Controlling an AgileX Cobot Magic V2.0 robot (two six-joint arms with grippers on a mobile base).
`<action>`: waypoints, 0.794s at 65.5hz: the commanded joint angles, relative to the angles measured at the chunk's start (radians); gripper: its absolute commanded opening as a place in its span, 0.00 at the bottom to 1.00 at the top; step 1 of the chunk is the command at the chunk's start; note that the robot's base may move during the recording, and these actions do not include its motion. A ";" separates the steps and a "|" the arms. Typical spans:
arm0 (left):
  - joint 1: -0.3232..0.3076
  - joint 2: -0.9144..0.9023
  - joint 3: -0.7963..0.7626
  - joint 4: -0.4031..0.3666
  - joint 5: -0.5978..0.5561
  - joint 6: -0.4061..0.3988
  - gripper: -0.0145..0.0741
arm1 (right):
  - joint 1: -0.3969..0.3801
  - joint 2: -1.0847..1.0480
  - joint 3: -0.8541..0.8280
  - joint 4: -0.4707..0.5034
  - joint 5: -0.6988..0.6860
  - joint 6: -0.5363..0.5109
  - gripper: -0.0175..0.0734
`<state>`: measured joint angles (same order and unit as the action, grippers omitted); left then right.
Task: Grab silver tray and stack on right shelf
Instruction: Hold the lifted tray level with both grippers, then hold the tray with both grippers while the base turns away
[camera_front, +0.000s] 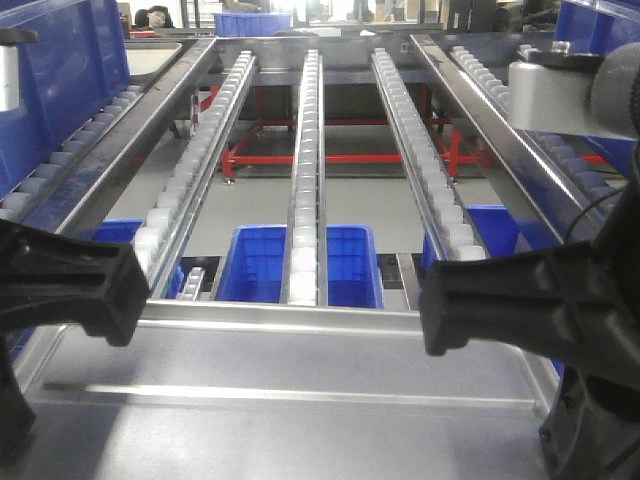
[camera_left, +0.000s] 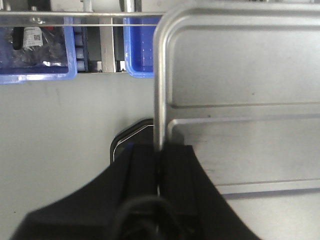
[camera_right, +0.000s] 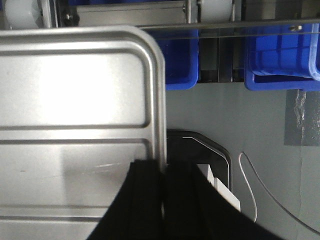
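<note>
I hold the silver tray (camera_front: 290, 420) level between both arms, low in the front view. Its far rim lies just short of the front end of a rack with three long roller tracks (camera_front: 305, 150). My left gripper (camera_front: 135, 290) is shut on the tray's left rim (camera_left: 159, 100). My right gripper (camera_front: 428, 300) is shut on its right rim (camera_right: 159, 100). Two raised ribs cross the shiny base (camera_right: 75, 90). Of the right shelf, only a sloping roller track (camera_front: 520, 110) shows at the right edge.
Blue crates (camera_front: 255, 262) sit on the floor under the centre rack, also seen in the wrist views (camera_left: 35, 50) (camera_right: 280, 60). A red frame (camera_front: 330, 158) stands behind. Another roller track with a blue crate (camera_front: 60, 80) runs along the left. A white cable (camera_right: 260, 195) lies on the floor.
</note>
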<state>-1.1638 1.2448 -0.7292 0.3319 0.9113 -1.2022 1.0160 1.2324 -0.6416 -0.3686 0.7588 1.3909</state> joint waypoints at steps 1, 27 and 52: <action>-0.008 -0.025 -0.019 0.027 0.062 0.003 0.06 | -0.004 -0.017 -0.018 -0.046 0.038 0.001 0.25; -0.008 -0.025 -0.019 0.027 0.062 0.003 0.06 | -0.004 -0.017 -0.018 -0.046 0.038 0.001 0.25; -0.008 -0.025 -0.019 0.027 0.062 0.003 0.06 | -0.004 -0.017 -0.018 -0.046 0.038 0.001 0.25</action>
<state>-1.1638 1.2448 -0.7292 0.3319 0.9122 -1.2022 1.0160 1.2324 -0.6416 -0.3686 0.7572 1.3909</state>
